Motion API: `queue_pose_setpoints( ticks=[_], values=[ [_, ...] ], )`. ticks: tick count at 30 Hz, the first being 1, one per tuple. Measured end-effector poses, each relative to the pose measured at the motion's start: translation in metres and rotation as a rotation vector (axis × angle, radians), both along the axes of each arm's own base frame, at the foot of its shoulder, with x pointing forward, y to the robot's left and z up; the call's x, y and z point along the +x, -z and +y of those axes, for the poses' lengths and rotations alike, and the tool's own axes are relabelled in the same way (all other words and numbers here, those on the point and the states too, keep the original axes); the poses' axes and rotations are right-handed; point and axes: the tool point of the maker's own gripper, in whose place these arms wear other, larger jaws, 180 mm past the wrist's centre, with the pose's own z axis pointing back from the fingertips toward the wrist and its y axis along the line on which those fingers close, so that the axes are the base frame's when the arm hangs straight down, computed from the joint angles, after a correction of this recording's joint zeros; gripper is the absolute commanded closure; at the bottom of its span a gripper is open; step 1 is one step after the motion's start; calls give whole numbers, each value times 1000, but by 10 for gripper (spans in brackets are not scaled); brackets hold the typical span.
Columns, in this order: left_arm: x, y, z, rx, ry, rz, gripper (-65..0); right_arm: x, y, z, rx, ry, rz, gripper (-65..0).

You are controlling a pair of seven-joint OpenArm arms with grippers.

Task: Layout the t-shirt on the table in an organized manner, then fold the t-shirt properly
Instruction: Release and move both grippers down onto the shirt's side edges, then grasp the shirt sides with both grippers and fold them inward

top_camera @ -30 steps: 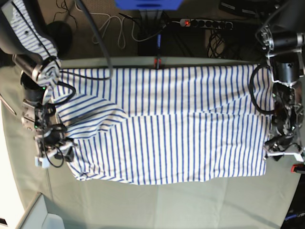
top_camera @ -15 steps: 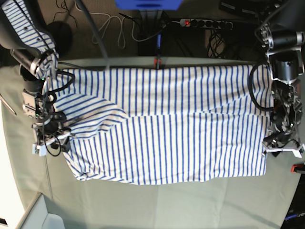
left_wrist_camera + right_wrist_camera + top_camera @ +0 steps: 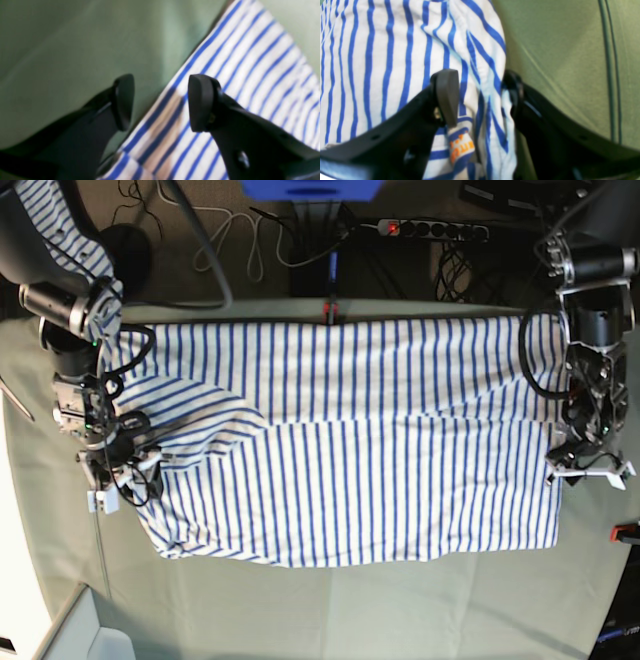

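Observation:
The t-shirt [image 3: 350,440], white with thin blue stripes, lies spread across the table [image 3: 340,610], long side running left to right. On the right of the base view my left gripper [image 3: 588,472] hovers at the shirt's right edge. In the left wrist view the left gripper [image 3: 161,101] is open, with the shirt's edge [image 3: 225,62] and bare table below the gap. At the shirt's left end is my right gripper [image 3: 115,485]. In the right wrist view the right gripper [image 3: 480,97] has its jaws apart, astride a bunched fold of the t-shirt [image 3: 395,62] and a tag with orange letters [image 3: 461,147].
A red clamp [image 3: 330,310] sits on the table's far edge, another [image 3: 625,532] at the right edge. Beyond the far edge lie a power strip [image 3: 430,227] and cables. A white box [image 3: 90,635] stands at the near left corner.
The left gripper has moved along the shirt's right edge toward the far side. The right gripper has shifted slightly at the shirt's left end. The shirt lies much as before.

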Motion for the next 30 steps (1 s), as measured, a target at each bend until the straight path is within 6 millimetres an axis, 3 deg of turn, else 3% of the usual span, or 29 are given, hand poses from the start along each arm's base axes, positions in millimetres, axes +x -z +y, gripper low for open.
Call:
queue_pose_setpoints(
  ticks=[5,12,16,18,21,30],
  values=[
    [7,2,-1,11,10,23,-336,0,0,0,0,0,0,-229],
    [31,-10,-19,144,157,57,-337,0,0,0,0,0,0,-229],
    [33,-7,-28,149,167,44,-337,0,0,0,-1,-1,1,-229],
    [31,-5,-23,180,144,16,-337,0,0,0,0,-1,1,-229],
    [13,19,-17,203,139,47,-337,-1,0,0,0,-1,-1,-229],
    [24,21,-45,195,318,-31,-337,-4,2,-1,4,6,-5,-229]
  ],
)
